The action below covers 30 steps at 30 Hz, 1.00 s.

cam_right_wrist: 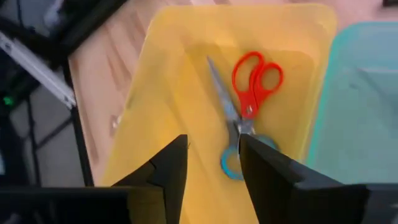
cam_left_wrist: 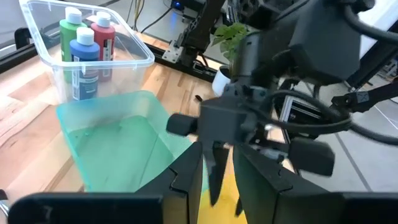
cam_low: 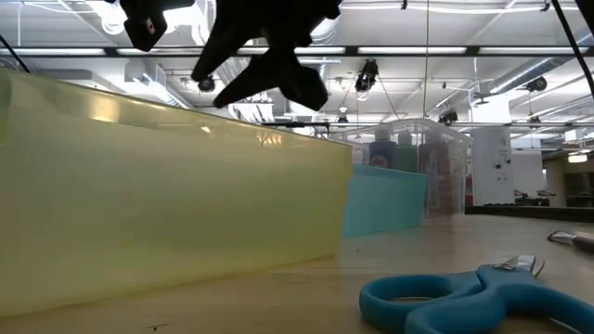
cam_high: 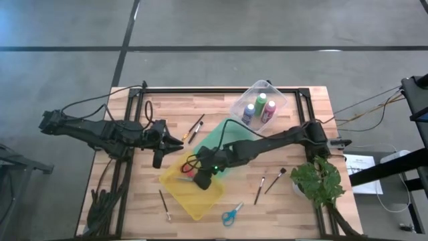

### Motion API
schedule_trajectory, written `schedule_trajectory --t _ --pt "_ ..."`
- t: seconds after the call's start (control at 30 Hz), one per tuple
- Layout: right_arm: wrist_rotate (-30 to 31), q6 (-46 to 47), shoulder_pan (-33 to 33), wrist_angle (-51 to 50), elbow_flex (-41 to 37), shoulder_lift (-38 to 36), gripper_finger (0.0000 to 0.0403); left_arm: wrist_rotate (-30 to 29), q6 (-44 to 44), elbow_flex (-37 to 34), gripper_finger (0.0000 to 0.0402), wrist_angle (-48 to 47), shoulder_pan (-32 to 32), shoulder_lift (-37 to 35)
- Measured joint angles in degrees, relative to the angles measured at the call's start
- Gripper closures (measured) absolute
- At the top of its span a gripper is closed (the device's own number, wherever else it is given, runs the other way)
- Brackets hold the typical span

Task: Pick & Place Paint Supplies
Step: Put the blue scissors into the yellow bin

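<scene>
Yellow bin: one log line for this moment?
right pincer: open above yellow bin | in bin: red scissors, blue-handled scissors | left pincer: waiting nearby

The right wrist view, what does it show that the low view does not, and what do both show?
Only the right wrist view: red-handled scissors lying inside the yellow bin, with a second pair with a blue handle partly hidden by the right tool, whose fingers stand apart.

Only the low view: blue scissors on the table, and the clear bin with bottles.

Both: the yellow bin and the green bin.
</scene>
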Motion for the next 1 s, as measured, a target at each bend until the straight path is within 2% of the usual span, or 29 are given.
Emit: schedule_trajectory --t 0.3,0.53,0.67,0.83,1.0 --pt "-0.1 -4.5 6.7 -12.7 -0.7 -5.8 0.0259 1.0 0.5 0.0 0.0303 -0.3 0.0 0.0" --pt "0.2 -9.1 7.5 -13.0 -4.6 -8.2 0.0259 1.3 1.8 0.0 0.0303 -0.3 0.0 0.0" --pt "-0.4 -16.8 7.6 -13.2 -6.1 -9.6 0.0259 2.1 2.3 0.0 0.0303 -0.5 0.0 0.0" --pt "-4.7 -32.1 9.5 -17.0 -6.2 -10.1 0.0259 2.1 4.4 0.0 0.0303 -0.9 0.0 0.0" --pt "-5.0 -38.4 11.8 -18.5 -6.2 -10.1 0.0259 2.1 4.4 0.0 0.0303 -0.8 0.0 0.0"
